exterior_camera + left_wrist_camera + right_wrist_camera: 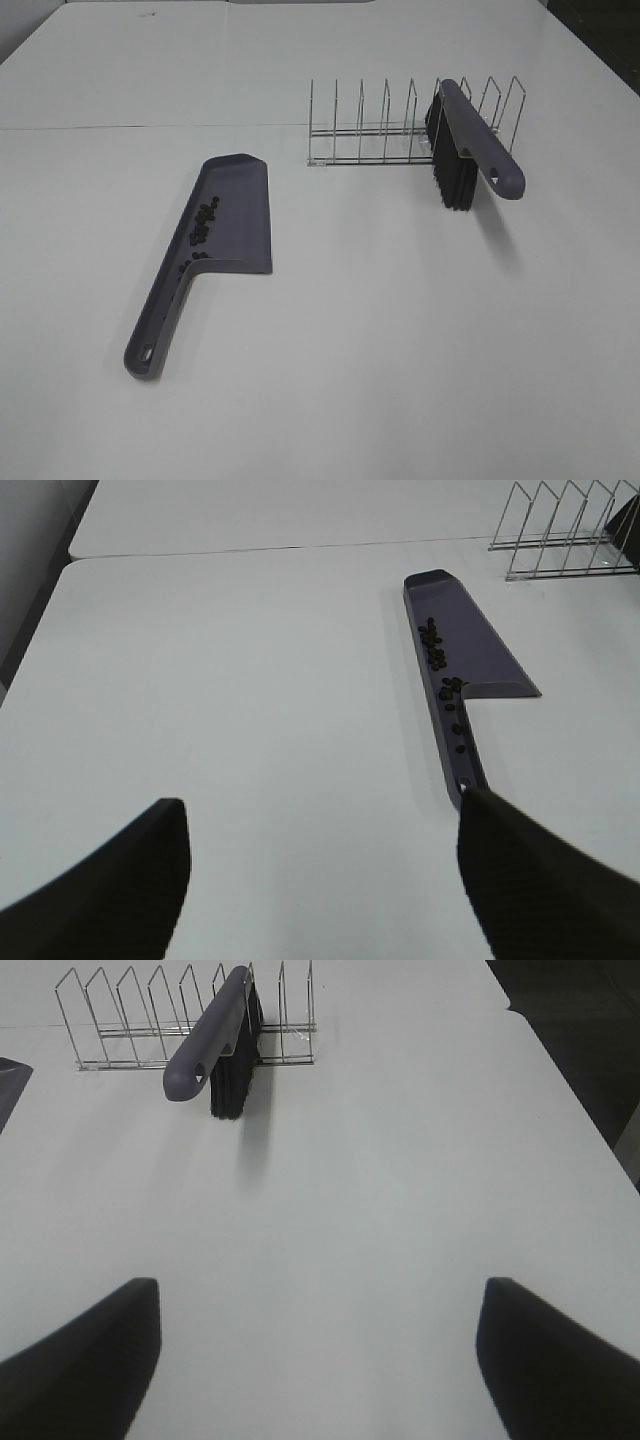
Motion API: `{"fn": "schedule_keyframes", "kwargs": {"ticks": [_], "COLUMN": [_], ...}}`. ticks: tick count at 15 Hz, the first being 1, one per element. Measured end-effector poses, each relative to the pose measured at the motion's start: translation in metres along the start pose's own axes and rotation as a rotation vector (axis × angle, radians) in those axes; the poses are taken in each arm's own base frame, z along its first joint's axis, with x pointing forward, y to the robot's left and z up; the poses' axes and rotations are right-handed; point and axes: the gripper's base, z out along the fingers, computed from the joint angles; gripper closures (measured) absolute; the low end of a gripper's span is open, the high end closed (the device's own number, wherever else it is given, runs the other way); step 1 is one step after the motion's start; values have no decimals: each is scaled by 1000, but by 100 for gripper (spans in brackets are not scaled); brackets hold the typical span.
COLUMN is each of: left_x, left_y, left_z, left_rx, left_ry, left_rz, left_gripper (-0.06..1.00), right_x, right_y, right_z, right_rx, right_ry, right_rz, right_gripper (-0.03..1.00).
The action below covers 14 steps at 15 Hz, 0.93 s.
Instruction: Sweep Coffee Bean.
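A grey-purple dustpan (240, 215) lies flat on the white table, left of centre, with its handle toward the front. Several tiny dark coffee beans (203, 225) lie inside it along its left wall and down into the handle channel; they also show in the left wrist view (437, 655). A grey-purple brush (470, 140) with black bristles leans in a wire rack (370, 125). My left gripper (320, 880) is open and empty, near the dustpan's handle end (462, 780). My right gripper (320, 1360) is open and empty, well in front of the brush (215, 1035). Neither gripper shows in the exterior view.
The wire rack (130, 1020) stands at the back, right of centre, with several upright loops. A seam between two table tops (150, 126) runs behind the dustpan. The table's right edge (560, 1070) drops to a dark floor.
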Motion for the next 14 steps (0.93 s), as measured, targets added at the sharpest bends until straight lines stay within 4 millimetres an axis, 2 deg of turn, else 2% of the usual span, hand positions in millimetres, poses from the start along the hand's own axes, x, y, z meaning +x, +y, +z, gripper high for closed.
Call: {"fn": "schedule_keyframes", "kwargs": {"ticks": [14], "left_x": [0], "left_y": [0], "left_z": [0], "left_rx": [1], "left_ry": [0], "left_rz": [1], "left_gripper": [24], "right_x": [0], "right_y": [0], "right_z": [0], "right_rx": [0], "right_ry": [0], "right_rz": [0], "right_gripper": [21]}}
